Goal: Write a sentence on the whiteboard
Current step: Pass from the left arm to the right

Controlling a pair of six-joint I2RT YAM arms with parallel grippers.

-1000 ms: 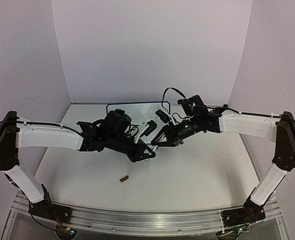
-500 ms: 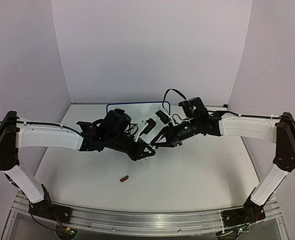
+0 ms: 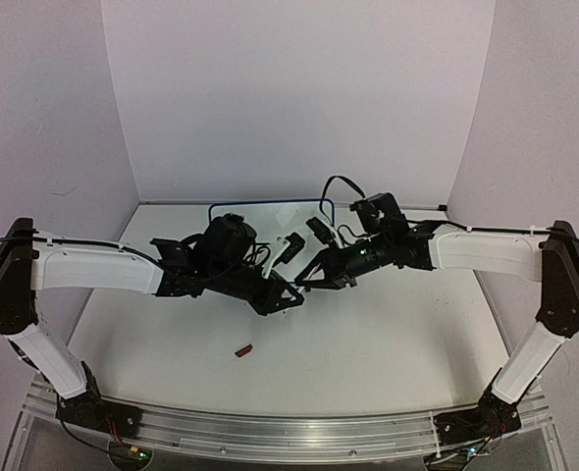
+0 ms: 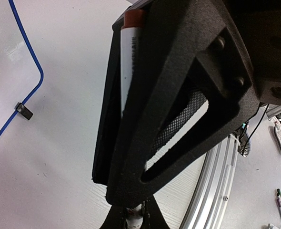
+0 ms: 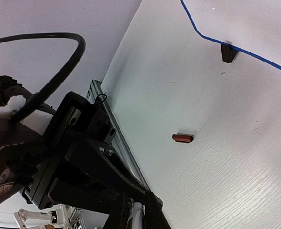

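The whiteboard [image 3: 260, 203] stands at the back of the table; only its blue frame [image 5: 255, 55] and a black foot [image 5: 227, 52] show clearly. The sentence is out of view. In mid-table my two grippers meet. My left gripper [image 3: 288, 297] is shut on a white marker [image 4: 129, 62] with a red end, which lies along its fingers [image 4: 178, 95]. My right gripper [image 5: 138, 213] is shut on the marker's other end, its fingers hugging the white barrel. The arms hide most of the board.
A small red marker cap [image 3: 243, 348] lies on the white table in front of the left arm, also seen in the right wrist view [image 5: 183, 138]. The aluminium rail [image 3: 270, 427] runs along the near edge. Purple walls enclose the back and sides.
The right gripper's jaws have closed in around the marker's end. The right arm has edged slightly left toward the left gripper. The left arm and the red cap have stayed put.
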